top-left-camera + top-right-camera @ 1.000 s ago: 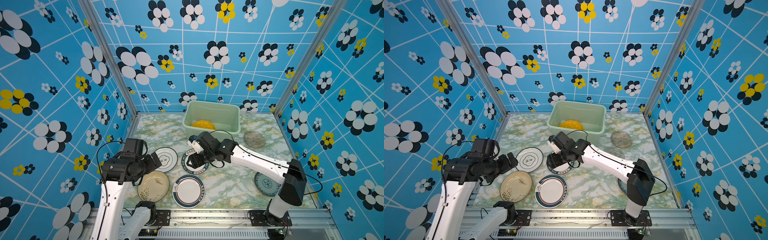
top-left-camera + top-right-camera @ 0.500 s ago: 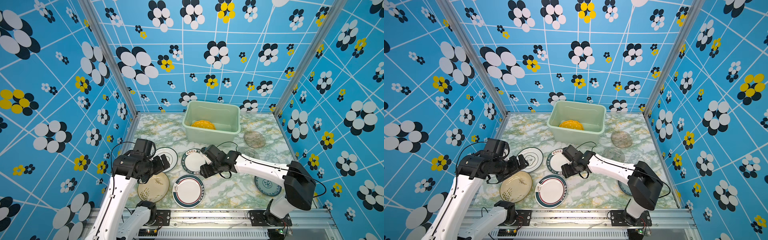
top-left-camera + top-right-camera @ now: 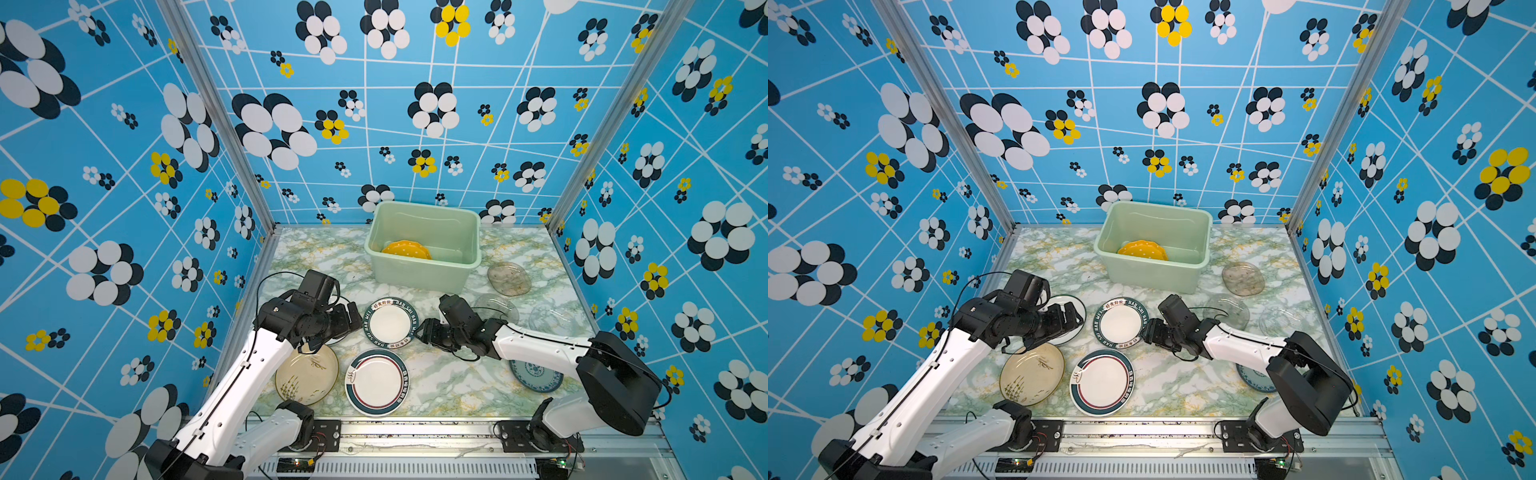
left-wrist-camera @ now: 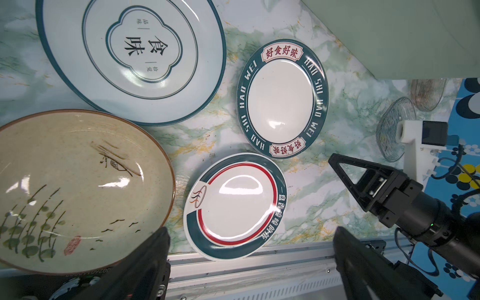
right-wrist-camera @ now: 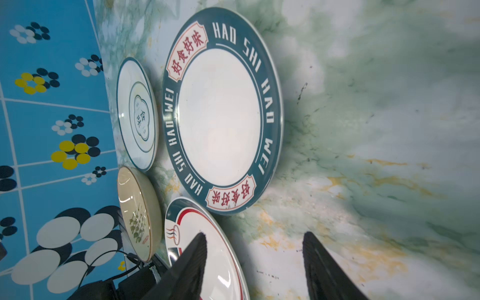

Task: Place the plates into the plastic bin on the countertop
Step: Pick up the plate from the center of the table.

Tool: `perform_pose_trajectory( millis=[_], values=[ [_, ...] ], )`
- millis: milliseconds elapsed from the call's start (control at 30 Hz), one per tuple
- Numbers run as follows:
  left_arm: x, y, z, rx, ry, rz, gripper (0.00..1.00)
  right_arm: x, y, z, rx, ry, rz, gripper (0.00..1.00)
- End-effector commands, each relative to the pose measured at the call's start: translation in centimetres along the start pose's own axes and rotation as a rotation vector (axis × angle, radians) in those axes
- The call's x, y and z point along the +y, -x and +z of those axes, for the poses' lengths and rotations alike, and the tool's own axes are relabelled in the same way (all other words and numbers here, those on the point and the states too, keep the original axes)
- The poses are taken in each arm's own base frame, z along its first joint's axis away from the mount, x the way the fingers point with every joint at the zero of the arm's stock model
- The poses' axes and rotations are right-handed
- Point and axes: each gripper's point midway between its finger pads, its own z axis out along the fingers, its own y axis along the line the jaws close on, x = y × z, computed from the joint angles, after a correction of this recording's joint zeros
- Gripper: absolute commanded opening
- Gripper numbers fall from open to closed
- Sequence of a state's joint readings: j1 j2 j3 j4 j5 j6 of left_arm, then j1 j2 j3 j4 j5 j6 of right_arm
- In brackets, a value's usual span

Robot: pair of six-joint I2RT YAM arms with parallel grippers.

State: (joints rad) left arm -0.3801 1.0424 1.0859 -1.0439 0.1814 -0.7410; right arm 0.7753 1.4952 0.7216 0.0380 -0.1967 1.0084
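Front edge: aluminium frame (image 3: pixel 415 428) bordering the marble-patterned countertop (image 3: pixel 449 386). Nearest row, flat on the countertop: red-ringed white plate (image 3: pixel 377 381) at centre; cream plate (image 3: pixel 307 374) with plant drawings just beside it, partly under the left arm; blue-white patterned plate (image 3: pixel 536 374), well apart from these, partly hidden by the right arm. Middle row: dark-rimmed plate lettered HAO SHI HAO WEI (image 3: pixel 390 322), flat, between the two grippers. Left gripper (image 4: pixel 250 259): jaws spread wide, nothing held, raised above the countertop; in both top views it overlaps the white plate with a quatrefoil emblem (image 4: pixel 130 52). Right gripper (image 5: pixel 255 265): jaws partly apart, nothing between them but bare countertop, low and near the lettered plate's rim; contact cannot be told. Behind the right arm: clear glass plate (image 3: pixel 496 307), then a smoky glass plate (image 3: pixel 509 279) near the bin's corner. Far row: pale green plastic bin (image 3: pixel 424 276), upright, close to the back wall (image 3: pixel 374 137). It contains one yellow dotted plate (image 3: pixel 405 249), on the floor toward the near wall and partly hidden by that wall.
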Motion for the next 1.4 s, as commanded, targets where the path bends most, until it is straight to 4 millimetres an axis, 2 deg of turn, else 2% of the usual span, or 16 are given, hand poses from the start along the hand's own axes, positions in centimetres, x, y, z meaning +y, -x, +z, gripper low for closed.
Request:
perform_pose_trajectory(
  millis=[0, 267, 567, 667, 800, 1100, 1267, 1367],
  values=[
    [-1.7, 0.6, 0.6, -0.010, -0.070, 0.012, 0.99, 1.8, 1.8, 0.8, -0.066, 0.142, 0.157, 0.61],
    [-2.9, 1.2, 1.5, 0.005, -0.107, 0.040, 0.99, -0.1, 2.1, 4.1, -0.082, 0.193, 0.279, 0.57],
    [-3.0, 1.3, 2.2, 0.018, -0.109, 0.033, 0.99, -1.1, 2.0, 6.6, -0.046, 0.209, 0.313, 0.50],
    [-3.1, 1.4, 2.2, 0.017, -0.109, 0.026, 0.99, -1.6, 1.8, 7.3, -0.034, 0.212, 0.330, 0.43],
    [-3.2, 1.5, 2.1, 0.019, -0.106, 0.026, 0.99, -2.2, 1.5, 7.8, -0.026, 0.206, 0.336, 0.28],
    [-3.8, 2.0, 1.7, 0.007, -0.118, 0.037, 0.99, -2.7, 1.3, 6.6, -0.028, 0.159, 0.291, 0.00],
    [-4.3, 2.2, 1.3, -0.006, -0.145, 0.049, 0.99, -2.6, 1.6, 4.5, -0.051, 0.103, 0.250, 0.00],
    [-4.8, 2.3, 0.9, -0.019, -0.171, 0.056, 0.99, -2.1, 2.0, 2.3, -0.076, 0.072, 0.215, 0.00]
  ],
)
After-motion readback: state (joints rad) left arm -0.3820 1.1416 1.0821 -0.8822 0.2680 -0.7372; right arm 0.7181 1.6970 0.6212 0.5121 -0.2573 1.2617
